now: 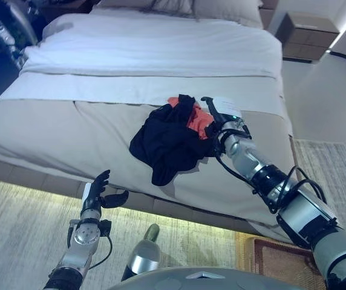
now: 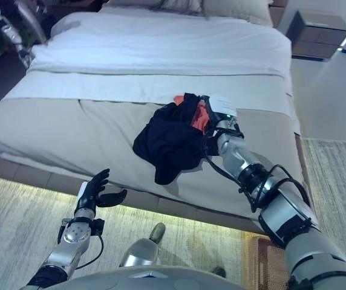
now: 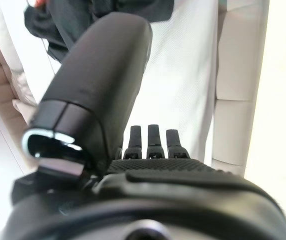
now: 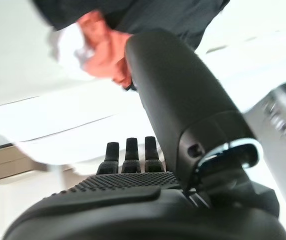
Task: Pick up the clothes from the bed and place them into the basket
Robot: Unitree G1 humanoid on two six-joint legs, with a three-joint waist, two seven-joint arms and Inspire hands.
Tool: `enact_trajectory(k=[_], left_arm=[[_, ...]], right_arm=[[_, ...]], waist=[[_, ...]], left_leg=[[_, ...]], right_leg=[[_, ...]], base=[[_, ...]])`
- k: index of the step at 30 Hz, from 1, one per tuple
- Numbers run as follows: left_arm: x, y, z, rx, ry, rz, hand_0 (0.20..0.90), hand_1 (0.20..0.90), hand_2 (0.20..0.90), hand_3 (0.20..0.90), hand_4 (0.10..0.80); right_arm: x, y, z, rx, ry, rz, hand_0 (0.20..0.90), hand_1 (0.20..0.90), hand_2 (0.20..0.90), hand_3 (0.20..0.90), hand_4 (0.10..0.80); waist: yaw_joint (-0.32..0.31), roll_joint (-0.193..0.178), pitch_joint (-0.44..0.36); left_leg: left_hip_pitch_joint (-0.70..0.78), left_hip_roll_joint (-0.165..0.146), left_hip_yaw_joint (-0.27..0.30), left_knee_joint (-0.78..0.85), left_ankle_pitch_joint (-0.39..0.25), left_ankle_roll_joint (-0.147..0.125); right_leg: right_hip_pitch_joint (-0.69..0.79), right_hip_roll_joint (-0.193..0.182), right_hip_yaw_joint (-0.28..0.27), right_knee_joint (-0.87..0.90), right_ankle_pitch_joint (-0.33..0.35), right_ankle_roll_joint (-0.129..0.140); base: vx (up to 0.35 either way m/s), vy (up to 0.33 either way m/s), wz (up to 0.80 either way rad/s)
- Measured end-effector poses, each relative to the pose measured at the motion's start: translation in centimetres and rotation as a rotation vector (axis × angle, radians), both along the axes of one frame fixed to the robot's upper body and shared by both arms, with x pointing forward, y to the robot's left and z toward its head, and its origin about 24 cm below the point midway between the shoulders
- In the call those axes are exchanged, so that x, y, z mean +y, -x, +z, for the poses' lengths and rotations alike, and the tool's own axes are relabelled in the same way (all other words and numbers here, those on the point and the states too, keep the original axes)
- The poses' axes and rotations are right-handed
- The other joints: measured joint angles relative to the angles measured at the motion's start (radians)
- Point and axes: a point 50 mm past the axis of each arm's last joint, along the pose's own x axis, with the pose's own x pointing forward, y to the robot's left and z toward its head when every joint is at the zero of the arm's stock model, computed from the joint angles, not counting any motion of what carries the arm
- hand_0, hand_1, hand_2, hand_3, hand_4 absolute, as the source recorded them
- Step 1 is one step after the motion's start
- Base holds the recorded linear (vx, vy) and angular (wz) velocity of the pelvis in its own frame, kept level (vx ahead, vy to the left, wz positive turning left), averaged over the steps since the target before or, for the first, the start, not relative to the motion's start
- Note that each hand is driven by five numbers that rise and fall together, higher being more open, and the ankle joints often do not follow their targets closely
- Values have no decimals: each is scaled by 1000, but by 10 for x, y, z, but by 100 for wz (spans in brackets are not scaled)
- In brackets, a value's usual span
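just past right hand [image 1: 221, 124] fingertips: clothes [image 1: 172, 142], heap running away toward the left. fingers straight, holding nothing. left hand [image 1: 100, 192] relaxed, well apart, off the bed [image 1: 46, 130].

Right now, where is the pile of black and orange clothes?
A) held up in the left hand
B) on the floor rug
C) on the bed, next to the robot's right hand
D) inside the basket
C: the clothes lie heaped on the bed, with the right hand at their edge; the left hand is down by the bed's side, empty.
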Motion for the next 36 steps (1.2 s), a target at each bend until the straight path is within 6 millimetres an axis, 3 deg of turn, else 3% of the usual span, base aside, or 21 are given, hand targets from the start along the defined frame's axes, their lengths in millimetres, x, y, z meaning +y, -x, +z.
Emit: enact_trajectory(k=[3, 8, 11, 13, 17, 21, 23, 26, 34, 35, 36], left_arm=[[-8, -18, 16, -108, -7, -46, 900, 900, 900, 900, 800], [-18, -47, 48, -285, 0, -86, 900, 900, 900, 900, 800], [-26, -59, 66, -362, 10, -133, 900, 900, 900, 900, 800], [-27, -63, 73, -392, 22, -141, 900, 900, 900, 900, 800], [-34, -65, 85, -441, 39, -179, 900, 900, 900, 900, 800], [-40, -65, 96, -491, 58, -207, 900, 900, 900, 900, 800], [-41, -64, 104, -524, 73, -215, 900, 900, 900, 900, 800], [-43, -61, 115, -580, 96, -237, 900, 900, 900, 900, 800], [-42, -56, 116, -593, 117, -252, 900, 900, 900, 900, 800], [-43, -56, 116, -601, 119, -251, 900, 900, 900, 900, 800], [-43, -56, 118, -614, 121, -251, 900, 900, 900, 900, 800]], right_arm=[[3, -12, 16, -47, 99, 1, 900, 900, 900, 900, 800], [-4, -28, 52, -144, 274, -24, 900, 900, 900, 900, 800], [-18, -37, 78, -178, 337, -76, 900, 900, 900, 900, 800], [-25, -41, 85, -185, 399, -113, 900, 900, 900, 900, 800], [-31, -46, 104, -218, 477, -163, 900, 900, 900, 900, 800], [-29, -50, 126, -265, 563, -187, 900, 900, 900, 900, 800], [-29, -51, 135, -273, 586, -208, 900, 900, 900, 900, 800], [-37, -52, 142, -252, 588, -263, 900, 900, 900, 900, 800], [-39, -52, 152, -260, 614, -290, 900, 900, 900, 900, 800], [-38, -52, 154, -260, 612, -292, 839, 839, 839, 829, 729], [-37, -52, 158, -261, 610, -294, 667, 667, 667, 628, 528]], waist=[[31, -2, 58], [88, 28, 197], [105, 49, 289], [119, 48, 326], [140, 48, 334], [150, 49, 338], [156, 50, 338], [163, 50, 338], [158, 51, 339], [158, 51, 339], [156, 51, 339]], left_leg=[[-82, -13, -32, 34, 10, -7], [-190, -41, -64, 104, 9, -10], [-234, -66, -82, 164, -6, -28], [-265, -94, -85, 221, -31, -18], [-402, -149, -91, 370, -87, 13], [-529, -181, -99, 498, -126, 31], [-594, -188, -104, 558, -148, 43], [-684, -201, -113, 631, -167, 44], [-809, -215, -117, 755, -198, 48], [-818, -216, -114, 765, -200, 50], [-828, -216, -113, 769, -200, 50]], right_leg=[[-49, -7, -24, 1, 1, 0], [-129, -23, -46, 48, -4, -2], [-176, -61, -61, 143, -41, 10], [-216, -98, -59, 229, -82, 15], [-347, -149, -44, 388, -141, 9], [-467, -183, -38, 520, -173, 2], [-524, -188, -37, 570, -192, -13], [-605, -202, -32, 646, -222, -5], [-736, -205, 10, 749, -245, -10], [-749, -205, 19, 756, -245, -10], [-757, -205, 22, 759, -245, -8]], base=[[-91, 102, 28], [-97, 53, 17], [13, 49, 20], [-40, 109, 15], [-40, 109, 15], [-43, 90, 11], [-53, 79, 6], [-43, 36, 7], [-48, 34, -6], [-35, 6, -13], [-25, -8, -11]])
